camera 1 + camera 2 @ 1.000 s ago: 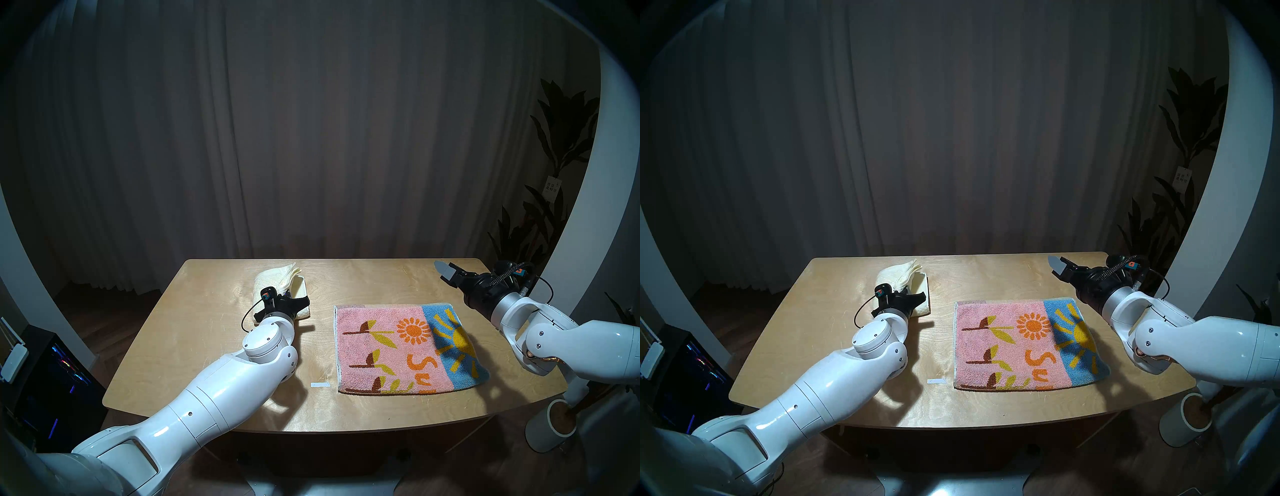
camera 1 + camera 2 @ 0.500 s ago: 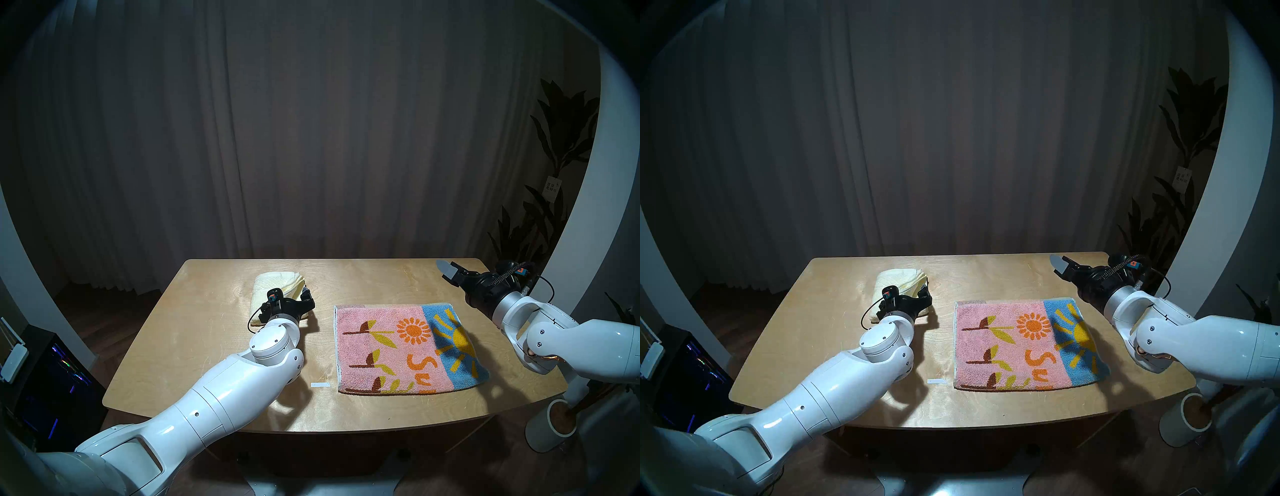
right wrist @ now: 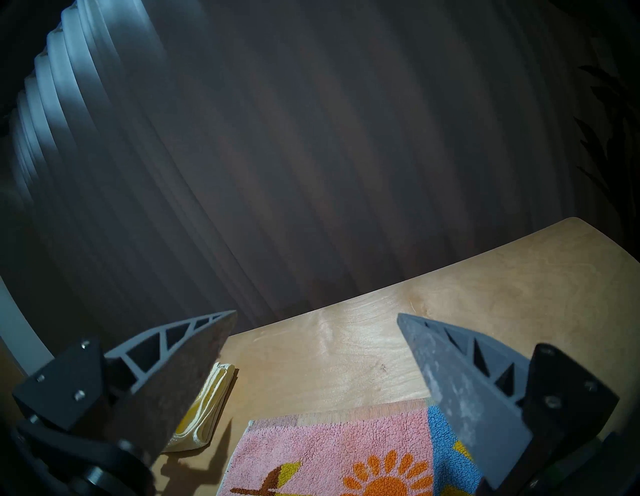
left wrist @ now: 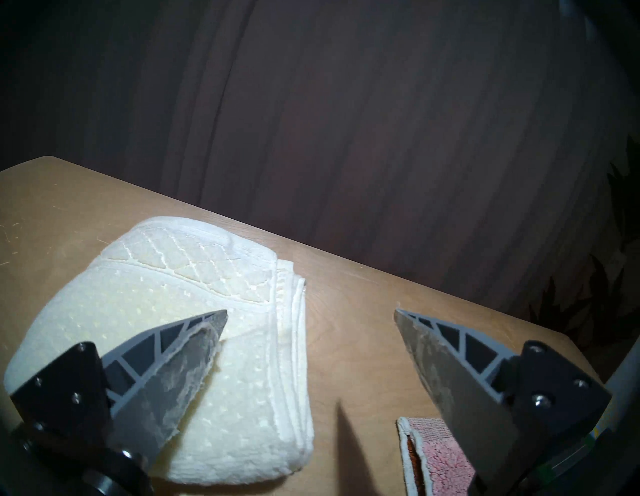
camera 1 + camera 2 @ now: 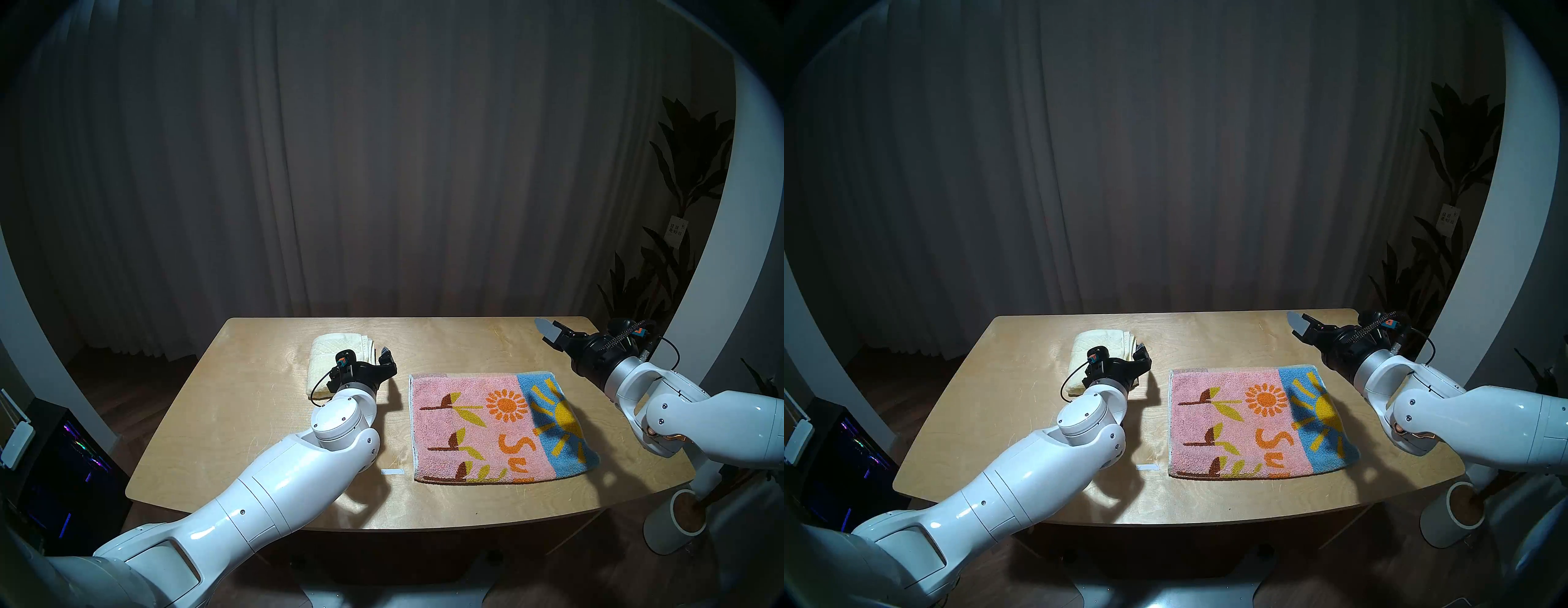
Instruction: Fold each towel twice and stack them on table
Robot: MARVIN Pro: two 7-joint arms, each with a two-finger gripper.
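Plywood table (image 5: pixel 466 339) before dark gray curtain (image 5: pixel 382 170).

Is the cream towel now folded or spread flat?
Folded. The cream towel lies as a thick bundle on the table, with several stacked layer edges showing along one side.

Head pair high, fwd-down — wrist cams low, both share table (image 5: pixel 263 424)

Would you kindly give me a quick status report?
Left gripper open, right gripper open, both empty. Cream-yellow terry towel folded; pink-and-blue sun towel lies apart, unstacked. Nothing blocking.
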